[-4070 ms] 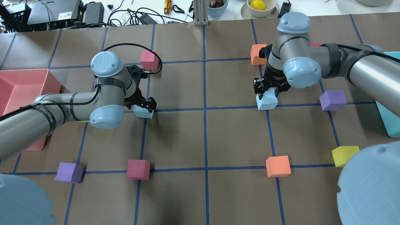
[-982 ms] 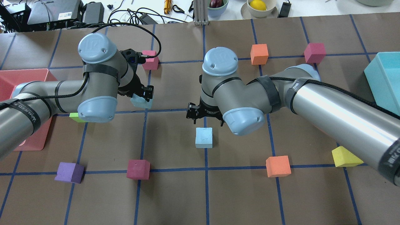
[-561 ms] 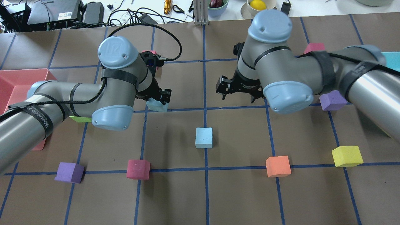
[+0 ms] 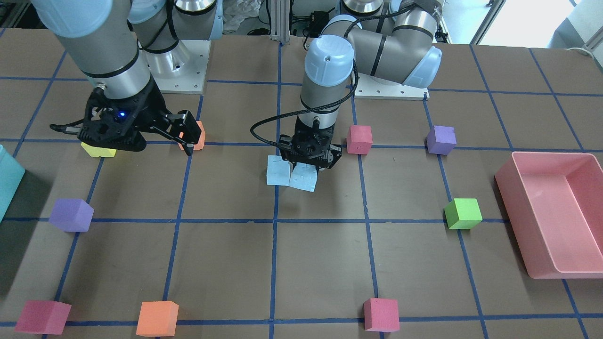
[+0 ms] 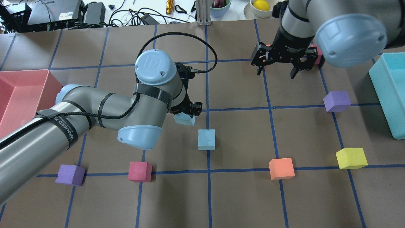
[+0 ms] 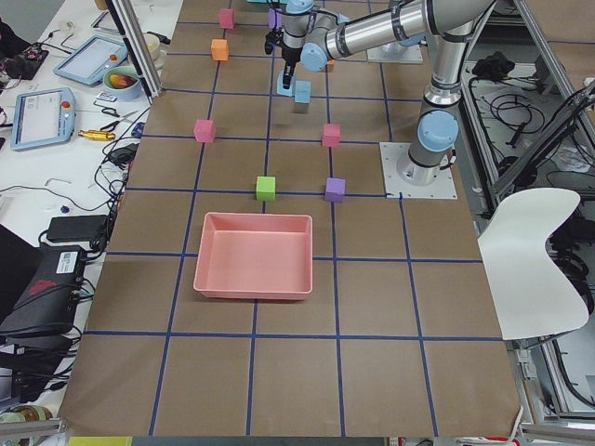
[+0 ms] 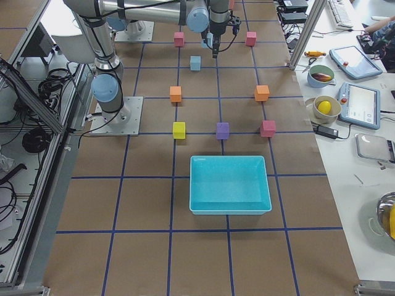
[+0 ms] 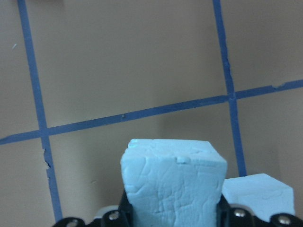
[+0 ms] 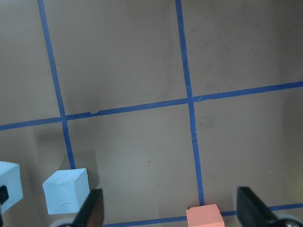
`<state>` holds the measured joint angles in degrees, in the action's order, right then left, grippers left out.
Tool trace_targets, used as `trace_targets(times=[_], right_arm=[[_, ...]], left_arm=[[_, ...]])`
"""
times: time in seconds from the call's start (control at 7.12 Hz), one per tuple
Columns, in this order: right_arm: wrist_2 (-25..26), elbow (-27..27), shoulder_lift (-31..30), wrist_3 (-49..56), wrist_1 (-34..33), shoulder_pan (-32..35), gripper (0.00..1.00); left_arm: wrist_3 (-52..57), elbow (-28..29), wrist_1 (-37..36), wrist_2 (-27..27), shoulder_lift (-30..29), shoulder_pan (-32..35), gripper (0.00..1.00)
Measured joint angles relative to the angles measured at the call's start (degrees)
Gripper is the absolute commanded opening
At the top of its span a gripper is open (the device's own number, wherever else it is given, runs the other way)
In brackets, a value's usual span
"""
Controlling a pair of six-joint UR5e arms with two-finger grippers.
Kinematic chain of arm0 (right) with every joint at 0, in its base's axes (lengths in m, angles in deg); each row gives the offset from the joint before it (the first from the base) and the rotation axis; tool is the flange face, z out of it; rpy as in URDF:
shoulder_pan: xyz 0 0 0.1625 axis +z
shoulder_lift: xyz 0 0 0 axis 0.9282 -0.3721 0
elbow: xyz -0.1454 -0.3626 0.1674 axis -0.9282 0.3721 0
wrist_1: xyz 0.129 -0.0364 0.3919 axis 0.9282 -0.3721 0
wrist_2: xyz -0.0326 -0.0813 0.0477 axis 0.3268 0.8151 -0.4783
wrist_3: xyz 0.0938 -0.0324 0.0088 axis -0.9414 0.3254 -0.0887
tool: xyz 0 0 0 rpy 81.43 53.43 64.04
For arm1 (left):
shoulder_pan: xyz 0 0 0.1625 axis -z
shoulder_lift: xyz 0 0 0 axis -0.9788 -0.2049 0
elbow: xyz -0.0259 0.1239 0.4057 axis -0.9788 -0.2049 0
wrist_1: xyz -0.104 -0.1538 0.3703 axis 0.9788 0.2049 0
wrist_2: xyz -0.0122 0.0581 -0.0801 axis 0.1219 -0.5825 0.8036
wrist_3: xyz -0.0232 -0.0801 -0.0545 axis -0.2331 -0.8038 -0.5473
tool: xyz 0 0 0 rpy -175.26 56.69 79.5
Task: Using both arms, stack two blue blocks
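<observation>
One blue block (image 5: 206,139) lies alone on the table's middle, on a blue tape line; it also shows in the front view (image 4: 278,170) and the right wrist view (image 9: 66,189). My left gripper (image 5: 186,113) is shut on the other blue block (image 5: 184,119), (image 4: 303,178), (image 8: 173,184) and holds it a little above the table, close beside the lying one, up and left of it in the overhead view. In the left wrist view the lying block (image 8: 258,191) is at lower right. My right gripper (image 5: 277,72), (image 9: 173,213) is open and empty, raised at the far right.
A pink bin (image 5: 19,95) is at the left edge and a teal bin (image 5: 392,95) at the right edge. Purple (image 5: 337,101), yellow (image 5: 351,158), orange (image 5: 281,168), magenta (image 5: 140,171) and purple (image 5: 70,174) cubes lie around. A green cube (image 4: 463,213) sits near the pink bin.
My left arm has carried its blue block rightward to beside the middle block. My right gripper, open after leaving that block at the middle, has risen and pulled back to the far right.
</observation>
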<state>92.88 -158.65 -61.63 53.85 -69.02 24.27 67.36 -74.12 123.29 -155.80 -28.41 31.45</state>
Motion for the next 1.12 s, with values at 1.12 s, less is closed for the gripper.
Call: trace_targets(times=[1.12], right_arm=[[1.80,1.70,-3.11,0.70,2.18,-1.71,1.00]], left_arm=[[-4.75,-1.05,-0.10,0.11,-2.30,6.29,0.00]])
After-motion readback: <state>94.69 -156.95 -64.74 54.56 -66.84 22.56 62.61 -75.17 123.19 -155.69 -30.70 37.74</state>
